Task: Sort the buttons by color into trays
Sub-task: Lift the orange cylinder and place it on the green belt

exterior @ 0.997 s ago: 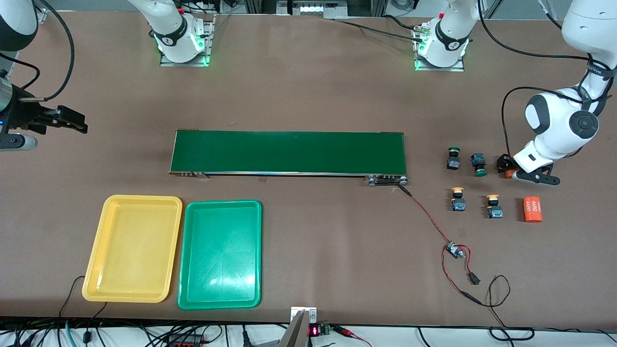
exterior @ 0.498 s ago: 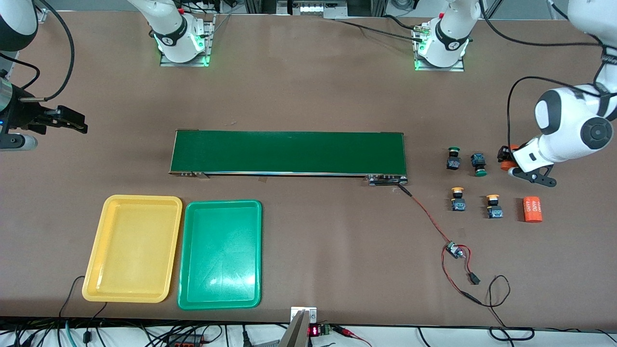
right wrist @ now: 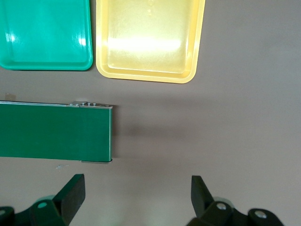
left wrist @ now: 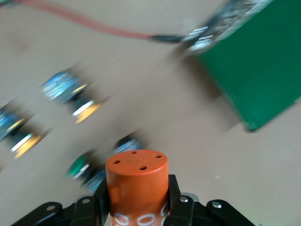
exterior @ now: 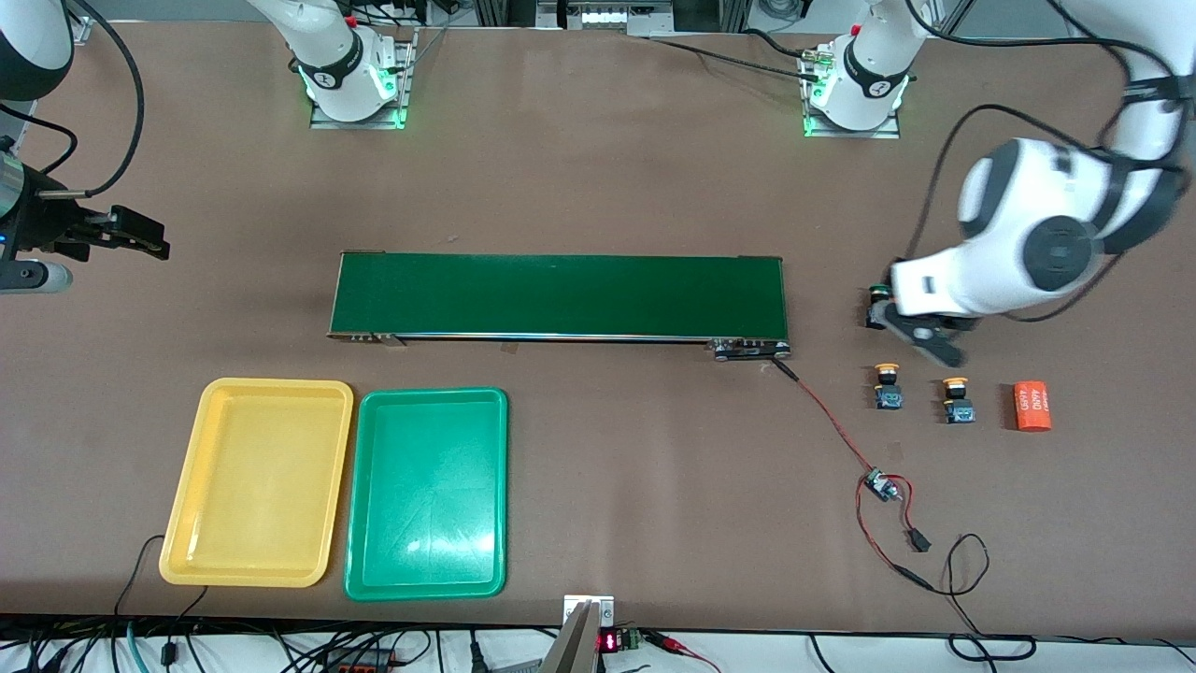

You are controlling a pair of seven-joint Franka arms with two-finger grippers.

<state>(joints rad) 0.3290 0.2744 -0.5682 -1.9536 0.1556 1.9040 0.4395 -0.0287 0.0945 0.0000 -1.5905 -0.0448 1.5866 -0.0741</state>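
Observation:
My left gripper (left wrist: 136, 203) is shut on an orange cylinder (left wrist: 136, 181) with white numbers. In the front view that gripper (exterior: 892, 316) hangs over the two green buttons; one green cap (exterior: 878, 291) shows at its edge and the hand hides the other. The left wrist view shows a green button (left wrist: 77, 167) just under the cylinder. Two yellow buttons (exterior: 888, 388) (exterior: 956, 402) stand nearer the camera. The yellow tray (exterior: 257, 481) and green tray (exterior: 427, 493) lie side by side, both bare. My right gripper (exterior: 140, 238) waits open at the right arm's end of the table.
A long dark-green conveyor belt (exterior: 561, 294) crosses the table's middle. A second orange cylinder (exterior: 1032, 405) lies beside the yellow buttons. A red-and-black cable with a small board (exterior: 878, 486) runs from the belt's end toward the camera.
My left arm has lifted the orange cylinder off the table and swung it toward the belt, so it now hangs over the green buttons. The right arm has not moved.

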